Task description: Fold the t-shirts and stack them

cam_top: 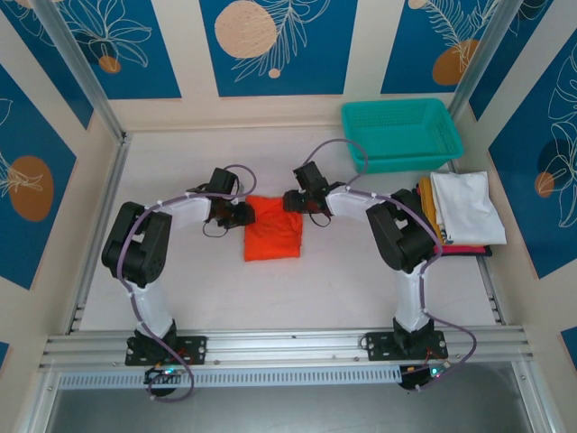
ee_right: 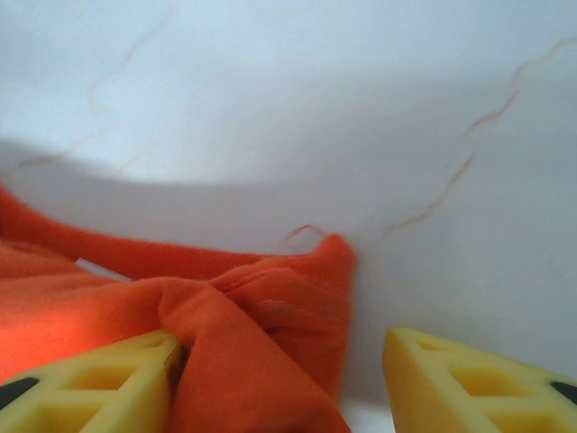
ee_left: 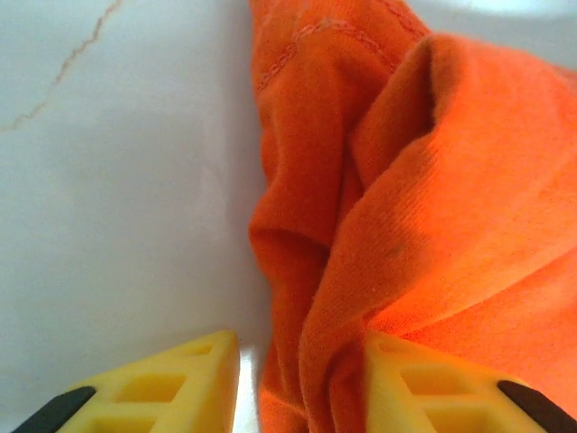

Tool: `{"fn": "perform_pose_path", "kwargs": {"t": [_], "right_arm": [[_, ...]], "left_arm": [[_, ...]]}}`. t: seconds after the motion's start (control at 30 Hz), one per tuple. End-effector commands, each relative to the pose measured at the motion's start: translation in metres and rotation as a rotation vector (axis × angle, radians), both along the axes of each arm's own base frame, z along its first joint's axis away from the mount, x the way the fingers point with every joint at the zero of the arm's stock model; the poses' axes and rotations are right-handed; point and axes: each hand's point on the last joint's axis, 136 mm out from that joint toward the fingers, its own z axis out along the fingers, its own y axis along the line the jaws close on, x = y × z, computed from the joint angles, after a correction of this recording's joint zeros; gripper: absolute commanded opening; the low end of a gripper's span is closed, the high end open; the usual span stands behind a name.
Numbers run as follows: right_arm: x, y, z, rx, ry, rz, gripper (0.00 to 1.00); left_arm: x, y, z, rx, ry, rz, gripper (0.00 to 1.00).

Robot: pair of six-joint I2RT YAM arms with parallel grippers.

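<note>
The bright orange-red t-shirt (cam_top: 273,231) lies as a roughly folded rectangle on the white table between both arms. My left gripper (cam_top: 241,215) is at the shirt's upper left corner. In the left wrist view it (ee_left: 302,383) is open, its yellow fingers (ee_left: 185,379) straddling a bunched fold of the shirt (ee_left: 433,207), with bare table showing beside the left finger. My right gripper (cam_top: 296,200) is at the upper right corner. It (ee_right: 279,379) is partly open, the shirt's corner (ee_right: 270,316) lying against its left finger. The folded stack (cam_top: 464,209), white on top, sits at the right.
A teal mesh basket (cam_top: 402,133) stands at the back right, just behind the folded stack. Aluminium frame rails run along the table's left side (cam_top: 95,225) and near edge (cam_top: 288,347). White table surface (cam_top: 180,162) surrounds the orange shirt.
</note>
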Motion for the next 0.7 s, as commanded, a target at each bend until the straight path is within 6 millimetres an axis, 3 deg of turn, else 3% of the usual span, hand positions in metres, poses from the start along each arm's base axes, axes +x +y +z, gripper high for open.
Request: {"fn": "perform_pose_path", "kwargs": {"t": [0.0,0.2,0.33,0.5,0.57,0.67], "right_arm": [[0.014,-0.03,-0.009,-0.085,0.02,-0.071,0.59],[0.031,-0.044,0.006,-0.056,0.021,-0.123,0.63],[0.03,-0.048,0.027,-0.006,-0.016,-0.111,0.66],[0.01,-0.042,0.055,0.076,-0.065,-0.071,0.71],[-0.001,-0.039,0.061,0.108,-0.073,-0.062,0.72],[-0.018,-0.03,0.063,0.151,-0.065,-0.038,0.72]], "left_arm": [[-0.004,0.017,-0.017,0.068,0.033,0.015,0.36],[-0.002,0.018,-0.02,0.068,0.034,0.021,0.38],[0.001,0.015,-0.007,0.047,0.005,0.019,0.46],[0.009,0.01,0.037,-0.009,-0.098,0.029,0.64],[0.014,0.009,0.053,-0.023,-0.134,0.032,0.67],[0.024,0.008,0.059,-0.011,-0.148,0.033,0.63]]}}
